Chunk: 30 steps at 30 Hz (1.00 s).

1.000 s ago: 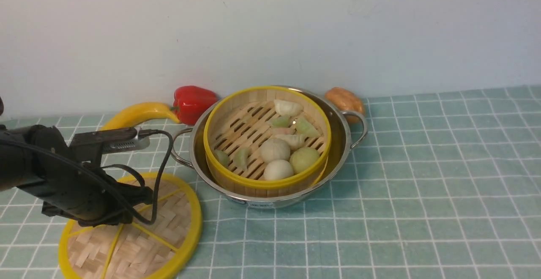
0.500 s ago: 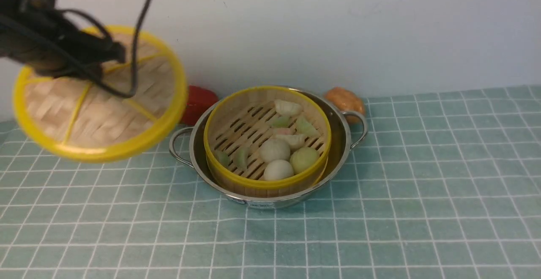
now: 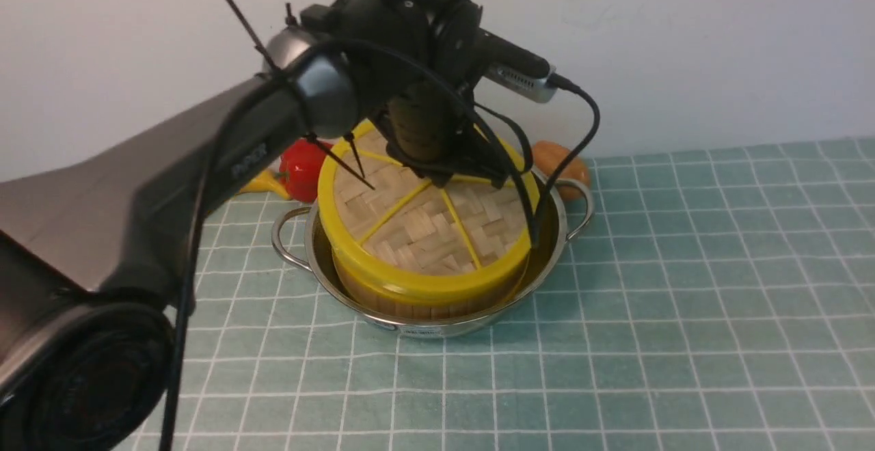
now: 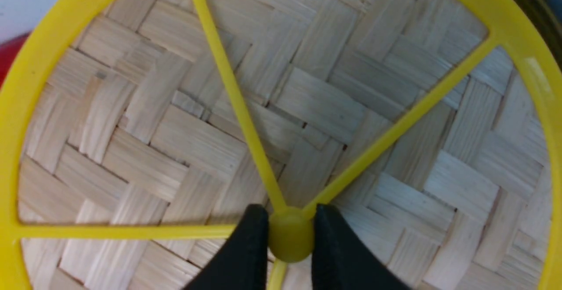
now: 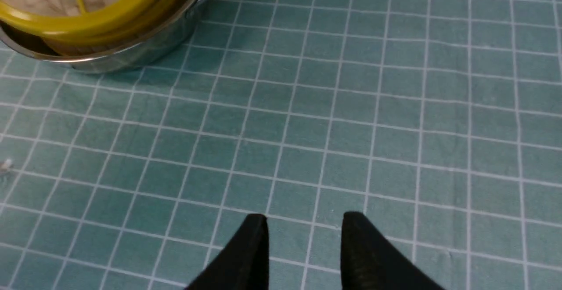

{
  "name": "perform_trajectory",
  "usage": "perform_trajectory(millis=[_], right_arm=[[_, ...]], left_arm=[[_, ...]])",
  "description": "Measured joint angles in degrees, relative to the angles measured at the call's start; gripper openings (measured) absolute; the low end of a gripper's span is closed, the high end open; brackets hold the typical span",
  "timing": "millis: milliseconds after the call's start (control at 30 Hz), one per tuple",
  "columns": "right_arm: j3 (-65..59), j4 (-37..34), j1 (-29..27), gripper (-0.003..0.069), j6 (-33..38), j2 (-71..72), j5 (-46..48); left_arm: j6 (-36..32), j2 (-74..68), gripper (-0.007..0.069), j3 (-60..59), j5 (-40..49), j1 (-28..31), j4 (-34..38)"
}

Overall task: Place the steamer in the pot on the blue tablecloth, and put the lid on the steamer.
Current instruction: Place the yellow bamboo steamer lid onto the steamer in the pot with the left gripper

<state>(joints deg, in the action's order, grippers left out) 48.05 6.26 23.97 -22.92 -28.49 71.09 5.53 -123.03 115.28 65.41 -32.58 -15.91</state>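
"Left gripper (image 4: 290, 237) first: what's it doing?"

"Clamped on the knob (image 4: 291, 235) at the hub of the lid (image 3: 437, 225)."

"And where's the lid?"

"Directly beneath those fingertips, over the steamer (image 3: 410, 305), which sits inside the pot (image 3: 437, 328). Whether its rim fully seats, I can't tell."

"Which arm is nearer?"

"The left, plainly. The right gripper (image 5: 305, 237) has its fingers apart over the blue tablecloth (image 5: 307, 149), off to the side."

"So the next move?"

"Centre the lid, I'd judge, then let go and lift straight up."
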Motion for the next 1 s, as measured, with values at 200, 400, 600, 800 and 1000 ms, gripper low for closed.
perform_trajectory(millis=[200, 400, 600, 800, 1000], right_arm=[[-0.06, -0.46, 0.00, 0.0246, -0.07, 0.28, -0.05], [-0.06, -0.46, 0.00, 0.0246, -0.13, 0.28, -0.05], [-0.06, -0.55, 0.00, 0.0246, -0.24, 0.28, -0.05], [-0.06, -0.46, 0.00, 0.0246, -0.24, 0.28, -0.10], [-0.06, -0.31, 0.00, 0.0246, -0.24, 0.28, -0.10]], left_arm=[[0.19, -1.57, 0.0114, 0.97, -1.06, 0.00, -0.41], [2.25, -2.32, 0.0114, 1.01, -1.24, 0.06, -3.23], [2.58, -2.77, 0.0114, 1.08, -1.35, 0.68, -3.00], [2.95, -3.69, 0.0114, 1.13, -2.86, 2.13, -2.05], [2.85, -3.75, 0.0114, 1.19, -2.96, 2.15, 0.35]])
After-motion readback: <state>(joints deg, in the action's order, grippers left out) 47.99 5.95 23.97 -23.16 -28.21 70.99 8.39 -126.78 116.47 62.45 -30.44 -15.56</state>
